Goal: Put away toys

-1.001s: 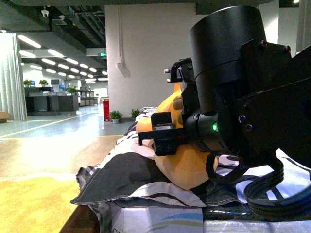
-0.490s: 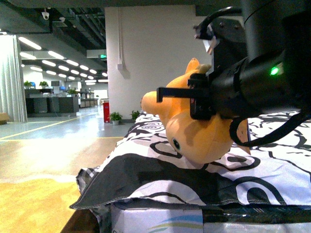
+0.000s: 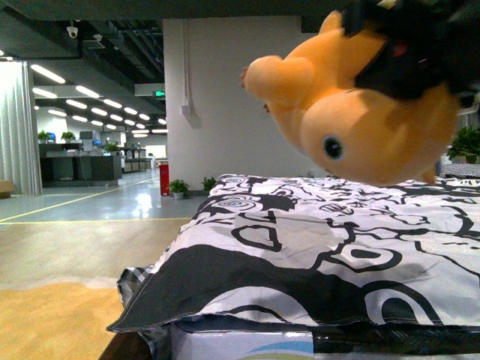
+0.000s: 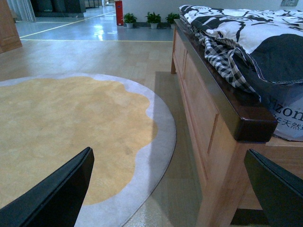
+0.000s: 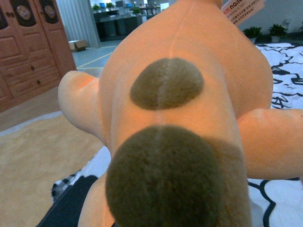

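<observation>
Left gripper (image 4: 168, 189): jaws spread wide with nothing between them, low over the floor between the yellow rug (image 4: 66, 127) and the wooden bed frame (image 4: 213, 127).
Bedding (image 3: 315, 247): black-and-white patterned, lying across the bed.
Plush toy (image 3: 360, 127): orange, tilted, held up over the bedding on the right.
Right gripper (image 3: 411, 54): clamped on the plush toy's upper side, mostly cropped.
Far: white wall (image 3: 217, 105), with potted plants (image 3: 178, 182) at its foot.
</observation>
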